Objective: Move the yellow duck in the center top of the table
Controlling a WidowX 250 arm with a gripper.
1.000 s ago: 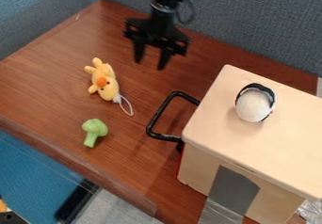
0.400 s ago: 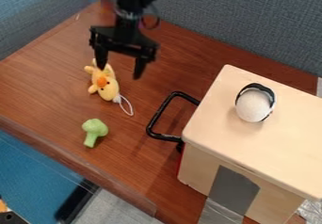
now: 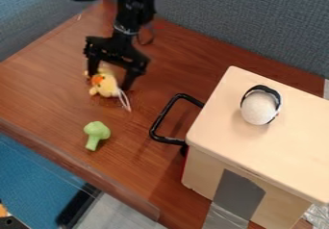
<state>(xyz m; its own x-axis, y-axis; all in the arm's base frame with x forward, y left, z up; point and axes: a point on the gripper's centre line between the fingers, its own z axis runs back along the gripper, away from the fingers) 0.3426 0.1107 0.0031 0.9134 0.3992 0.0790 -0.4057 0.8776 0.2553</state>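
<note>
Your tool (image 3: pixel 110 82) hangs down over the duck (image 3: pixel 106 87), in the upper left part of the camera view. Behind it, the back edge of the counter (image 3: pixel 48 88) runs along the grey wall (image 3: pixel 237 31), and the far left edge slants down along the blue wall (image 3: pixel 38 16). The near edge crosses the lower left of the view, well apart from your tool. To the right you have a stretch of brown wood between the duck and the box (image 3: pixel 225 122), whose black handle (image 3: pixel 165 113) sticks out toward you on that side. More wood runs back from the duck to the grey wall. Nearer the front edge stands the broccoli (image 3: pixel 96 128), apart from the duck, and a white ball (image 3: pixel 258 108) with a dark band (image 3: pixel 263 88) sits on top of the box.

Your tool is spread wide, one finger on each side of the duck's body. You can't tell whether either finger touches it. The arm (image 3: pixel 128 11) comes down from the top edge.

The duck is yellow and plush, with an orange beak (image 3: pixel 97 80) and small dark eyes. Its upper part is partly hidden behind the tool. A white cord (image 3: pixel 124 101) trails from its lower right end toward the handle, ending short of it.
</note>
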